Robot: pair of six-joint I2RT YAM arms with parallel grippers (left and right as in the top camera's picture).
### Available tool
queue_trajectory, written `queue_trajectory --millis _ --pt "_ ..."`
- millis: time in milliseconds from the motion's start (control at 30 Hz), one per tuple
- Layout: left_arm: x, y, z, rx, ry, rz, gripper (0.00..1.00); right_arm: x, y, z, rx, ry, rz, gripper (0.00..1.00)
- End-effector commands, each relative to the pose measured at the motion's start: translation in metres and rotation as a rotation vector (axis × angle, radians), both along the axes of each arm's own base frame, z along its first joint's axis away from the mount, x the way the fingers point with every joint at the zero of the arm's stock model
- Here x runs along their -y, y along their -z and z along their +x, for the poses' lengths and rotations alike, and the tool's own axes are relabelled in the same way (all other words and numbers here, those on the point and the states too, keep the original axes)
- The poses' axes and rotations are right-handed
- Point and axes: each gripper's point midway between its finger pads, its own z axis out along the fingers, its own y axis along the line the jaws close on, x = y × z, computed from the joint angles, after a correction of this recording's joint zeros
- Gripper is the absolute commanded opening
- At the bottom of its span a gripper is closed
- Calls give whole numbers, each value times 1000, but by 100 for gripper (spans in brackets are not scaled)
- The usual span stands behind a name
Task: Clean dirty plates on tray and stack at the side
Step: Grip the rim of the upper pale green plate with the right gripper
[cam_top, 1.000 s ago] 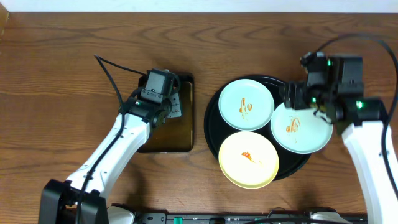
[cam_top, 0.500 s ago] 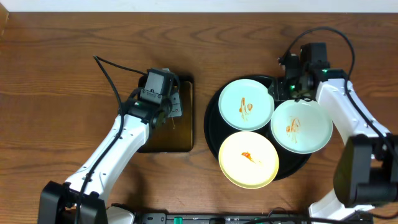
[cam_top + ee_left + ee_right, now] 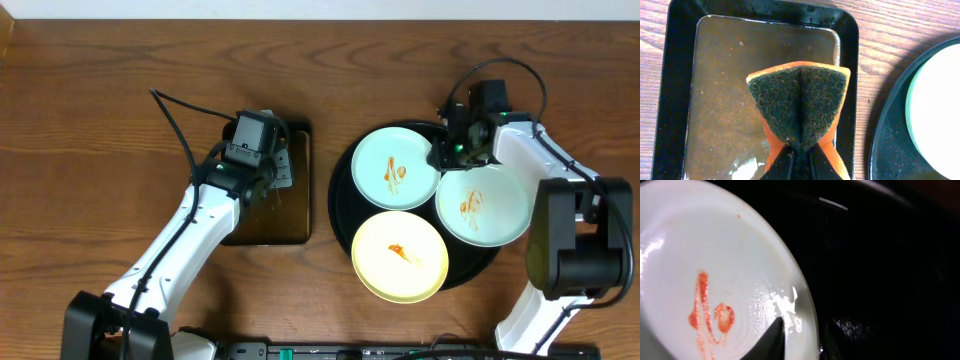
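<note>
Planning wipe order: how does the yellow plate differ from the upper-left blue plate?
The yellow plate overhangs the tray's near rim; the blue plate sits inside it. The yellow plate's smear is small, the blue plate's a taller squiggle. Both are round and sauce-stained.

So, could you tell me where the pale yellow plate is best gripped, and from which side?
Probably the rim of the pale yellow plate lowest in the overhead view, from that side: it lies flat, but there it overhangs the black tray, leaving room beneath for a gripper finger.

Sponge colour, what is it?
The sponge is orange with a dark scrubby face; best in left wrist view.
</note>
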Motion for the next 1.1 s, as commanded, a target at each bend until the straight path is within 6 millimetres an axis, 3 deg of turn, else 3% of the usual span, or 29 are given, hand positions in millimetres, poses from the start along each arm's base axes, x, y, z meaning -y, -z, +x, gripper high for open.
queue_trajectory --millis 0,200,333,1067 --pt "-1 -8 4 28 3 -2 8 -7 10 -2 -23 -24 8 17" --pt "0 -9 5 33 3 -4 8 -10 12 -3 -26 -33 7 13" --pt "2 -14 11 64 3 -15 8 -10 12 -3 -25 -33 7 1" --pt "7 -40 24 178 30 -34 7 -10 12 -3 -26 -33 7 1"
